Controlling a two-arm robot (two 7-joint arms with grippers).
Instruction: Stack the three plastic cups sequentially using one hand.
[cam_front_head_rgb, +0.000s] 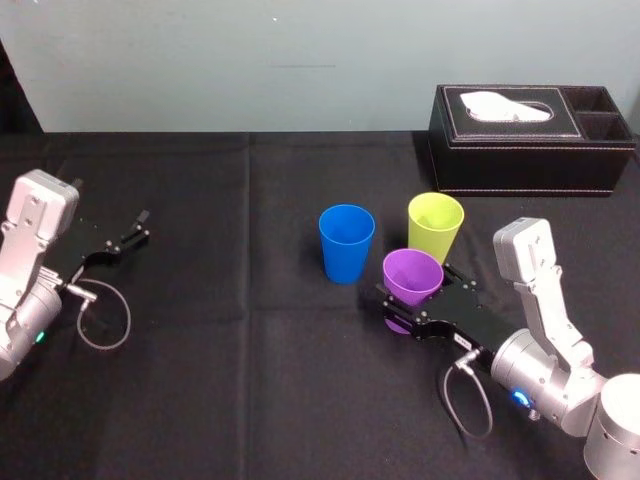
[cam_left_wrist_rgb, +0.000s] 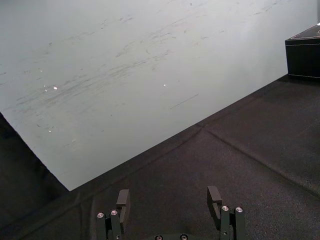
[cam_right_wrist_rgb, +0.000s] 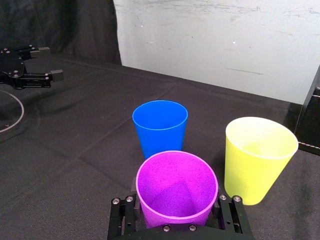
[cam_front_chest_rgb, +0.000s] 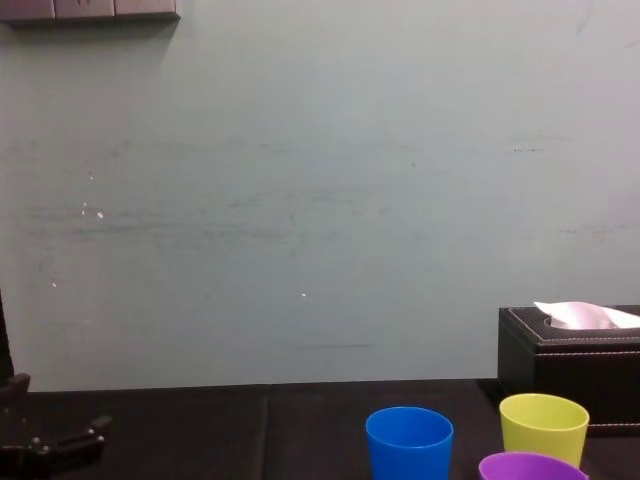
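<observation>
Three plastic cups stand close together on the black cloth right of centre. The blue cup is upright to the left and the yellow-green cup upright behind on the right. The purple cup is nearest me, mouth up, between the fingers of my right gripper, which are still closing on it. My left gripper rests open and empty at the far left.
A black tissue box stands at the back right, behind the yellow-green cup. A grey wall rises behind the table. Bare black cloth stretches between the two arms, and a cable loop hangs by the left arm.
</observation>
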